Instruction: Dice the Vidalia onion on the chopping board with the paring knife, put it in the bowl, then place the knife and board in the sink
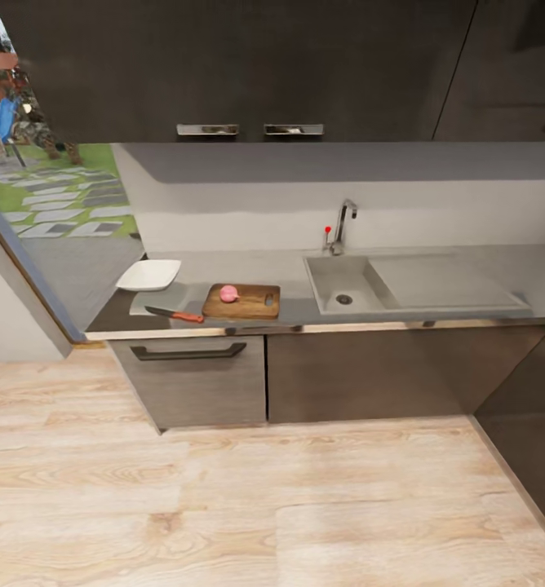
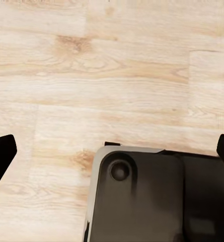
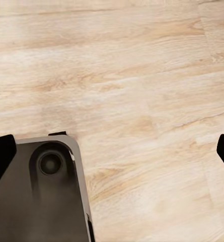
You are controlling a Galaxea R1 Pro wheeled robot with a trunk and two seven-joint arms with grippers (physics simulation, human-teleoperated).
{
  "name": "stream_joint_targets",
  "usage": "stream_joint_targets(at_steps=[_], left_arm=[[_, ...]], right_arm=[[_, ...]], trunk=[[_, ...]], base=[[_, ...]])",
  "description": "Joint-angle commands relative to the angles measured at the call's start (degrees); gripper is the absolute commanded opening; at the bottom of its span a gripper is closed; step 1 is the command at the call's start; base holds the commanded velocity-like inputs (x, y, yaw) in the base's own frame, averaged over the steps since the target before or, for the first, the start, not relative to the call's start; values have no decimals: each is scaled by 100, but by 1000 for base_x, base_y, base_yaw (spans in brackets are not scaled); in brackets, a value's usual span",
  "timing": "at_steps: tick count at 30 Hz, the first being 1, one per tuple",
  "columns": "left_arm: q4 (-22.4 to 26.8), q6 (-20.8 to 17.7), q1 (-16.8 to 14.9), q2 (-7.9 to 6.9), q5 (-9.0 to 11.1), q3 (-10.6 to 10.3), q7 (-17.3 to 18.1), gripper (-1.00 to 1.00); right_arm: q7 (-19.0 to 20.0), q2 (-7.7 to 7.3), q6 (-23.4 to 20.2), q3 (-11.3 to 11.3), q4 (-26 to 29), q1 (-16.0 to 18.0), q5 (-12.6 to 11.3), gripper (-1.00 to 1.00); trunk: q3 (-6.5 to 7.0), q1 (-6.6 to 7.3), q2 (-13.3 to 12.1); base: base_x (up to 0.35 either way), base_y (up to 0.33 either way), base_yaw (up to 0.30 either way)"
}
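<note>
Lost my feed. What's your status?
Both grippers open over wood floor. Onion on chopping board, paring knife beside it, sink empty. Path clear.

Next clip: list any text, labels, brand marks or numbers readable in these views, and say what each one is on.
No readable text, brand or number in any view.
Chopping board, paring knife, bowl, onion: no printing.
Tap: only a red dot beside it, a mark, not lettering.
Upper cabinets and drawer front: plain, with handles only.
Wrist views: wood floor and a dark robot part, unmarked.
</note>
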State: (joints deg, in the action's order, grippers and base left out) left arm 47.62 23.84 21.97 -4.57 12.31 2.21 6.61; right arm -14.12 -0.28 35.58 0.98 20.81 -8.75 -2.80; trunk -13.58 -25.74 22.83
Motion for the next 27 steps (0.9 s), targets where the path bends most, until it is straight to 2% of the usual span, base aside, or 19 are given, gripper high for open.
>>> stream_joint_targets(at_steps=[1,18,27], left_arm=[[3,-2,1,0,61,7,57,100],[2,-10,1,0,66,7,53,100],[-2,-11,1,0,65,7,51,100]], right_arm=[[6,1,11,-1,11,-4,-28,100],[6,-6,10,-1,11,-4,-28,100],[6,-6,12,-1,11,-4,-28,100]], trunk=[[1,-4,9],[144,-4,9],[206,-4,9]], base=[[51,123,71],[89,145,152],[30,29,214]])
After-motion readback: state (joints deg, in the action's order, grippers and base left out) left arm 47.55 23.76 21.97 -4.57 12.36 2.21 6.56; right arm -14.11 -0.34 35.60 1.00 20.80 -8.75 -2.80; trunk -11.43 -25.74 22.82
